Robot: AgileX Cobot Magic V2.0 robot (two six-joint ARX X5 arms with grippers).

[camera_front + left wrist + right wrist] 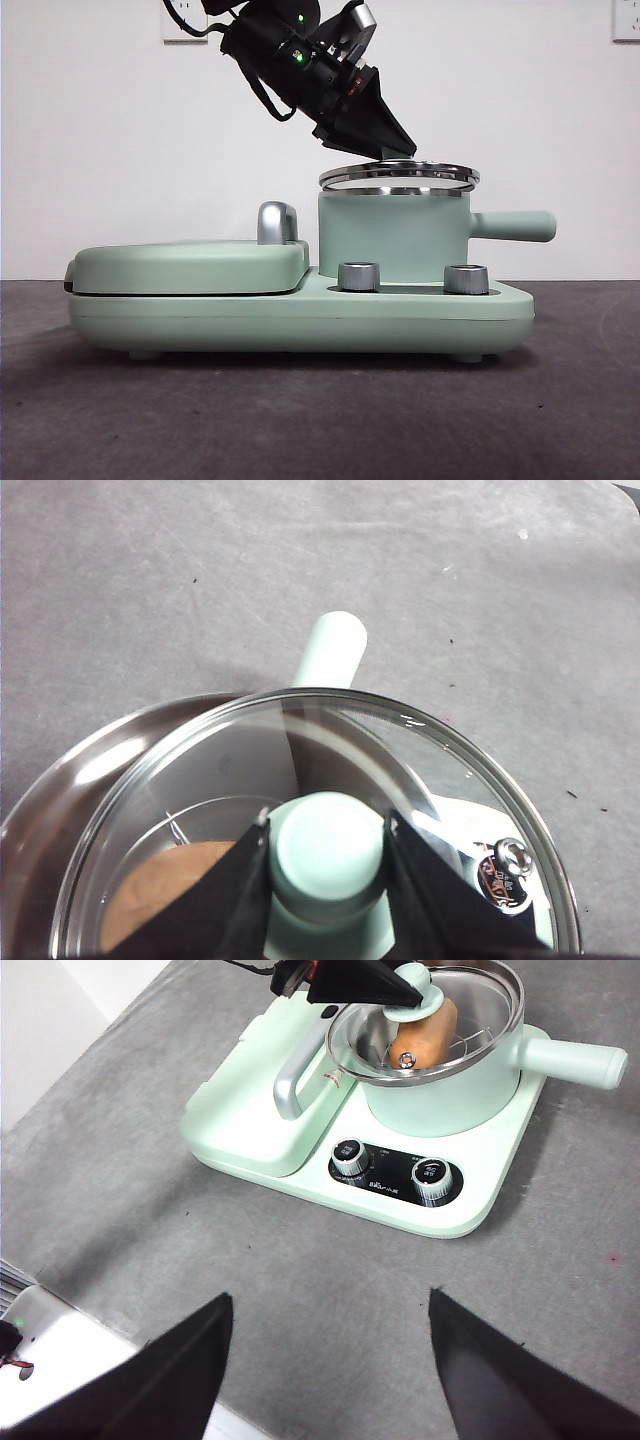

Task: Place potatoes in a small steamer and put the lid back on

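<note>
The small steamer [395,235] is a mint-green pot with a straight side handle [515,226], standing on the right half of the cooker base. My left gripper [395,150] comes down from the upper left and is shut on the mint knob [328,855] of the glass lid [398,175]. The lid hangs tilted just above the pot's steel rim. Through the glass the orange-brown potato [160,885] shows inside the pot, lying on a wire rack [425,1035]. My right gripper [330,1305] is open and holds nothing, well in front of the cooker.
The flat grill cover [190,265] with a chrome handle [277,222] fills the left half of the base. Two steel dials [359,276] [466,279] sit on the front panel. A white surface edge [60,1360] lies near the right arm.
</note>
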